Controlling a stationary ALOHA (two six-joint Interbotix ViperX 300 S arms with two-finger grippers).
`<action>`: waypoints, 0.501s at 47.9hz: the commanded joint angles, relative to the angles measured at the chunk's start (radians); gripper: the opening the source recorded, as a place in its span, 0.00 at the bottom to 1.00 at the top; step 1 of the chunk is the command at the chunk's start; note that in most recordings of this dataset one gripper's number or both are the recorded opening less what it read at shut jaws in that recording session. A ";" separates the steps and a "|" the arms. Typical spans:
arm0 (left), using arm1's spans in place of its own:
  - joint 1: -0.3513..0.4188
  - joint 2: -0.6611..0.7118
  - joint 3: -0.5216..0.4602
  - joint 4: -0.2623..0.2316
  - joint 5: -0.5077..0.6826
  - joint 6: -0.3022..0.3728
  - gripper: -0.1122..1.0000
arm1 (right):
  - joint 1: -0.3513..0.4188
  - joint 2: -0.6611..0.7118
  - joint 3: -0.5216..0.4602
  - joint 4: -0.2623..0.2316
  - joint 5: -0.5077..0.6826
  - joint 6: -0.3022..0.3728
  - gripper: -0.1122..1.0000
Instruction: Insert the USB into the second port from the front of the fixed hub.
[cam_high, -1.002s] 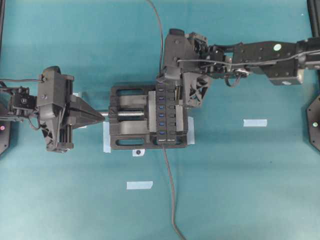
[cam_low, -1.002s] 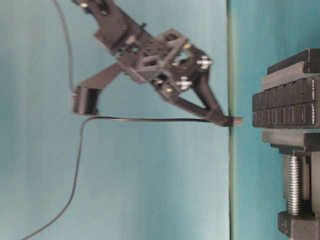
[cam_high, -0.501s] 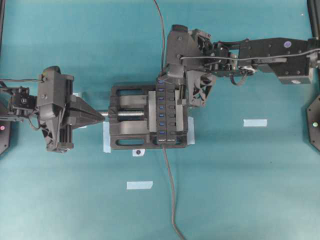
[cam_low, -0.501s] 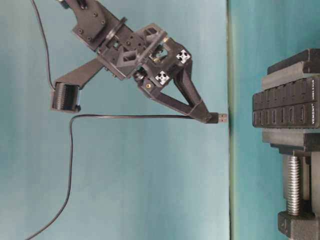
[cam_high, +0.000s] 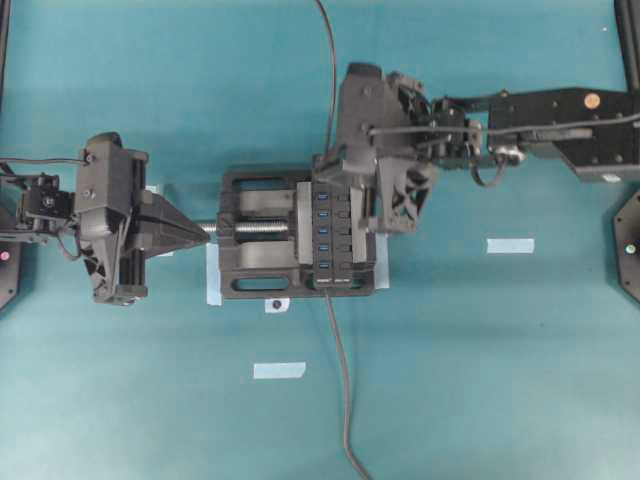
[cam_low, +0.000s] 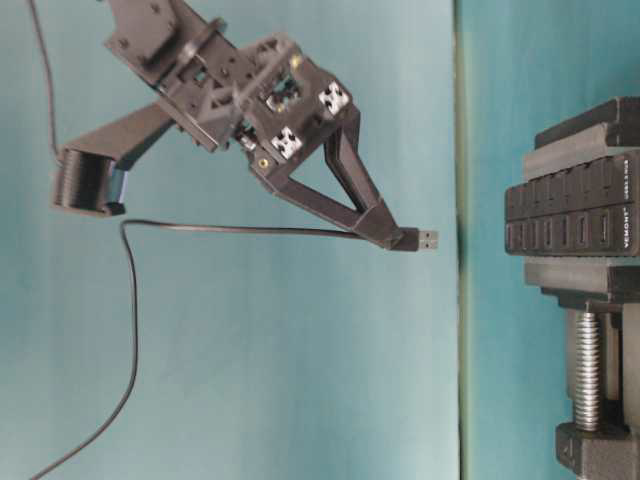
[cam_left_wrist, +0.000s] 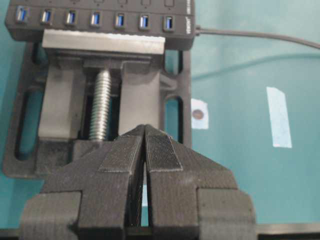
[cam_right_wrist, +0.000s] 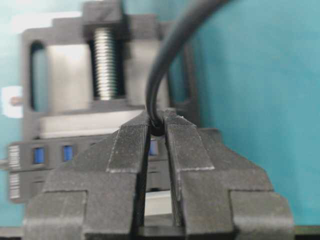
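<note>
While the right gripper (cam_low: 398, 238) pinches the USB (cam_low: 424, 240), the plug hangs short of the hub (cam_low: 570, 220), apart from its ports | left gripper (cam_left_wrist: 145, 145): jaws together, holding nothing, beside the vise (cam_high: 255, 275) that grips the hub.

Seven blue ports (cam_left_wrist: 94, 19), several tape strips (cam_high: 510, 245), two pincers (cam_left_wrist: 145, 150).

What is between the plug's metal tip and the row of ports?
Nothing. In the table-level view, the plug and the hub are separated by a bare gap.
</note>
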 joint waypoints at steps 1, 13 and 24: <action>0.000 0.002 -0.026 0.002 -0.006 -0.002 0.10 | 0.015 -0.034 -0.025 0.015 -0.002 0.014 0.16; 0.000 0.006 -0.026 0.002 -0.009 -0.003 0.10 | 0.038 -0.034 -0.025 0.028 -0.005 0.014 0.16; 0.000 0.006 -0.025 0.002 -0.009 -0.003 0.10 | 0.051 -0.023 -0.014 0.029 -0.009 0.034 0.16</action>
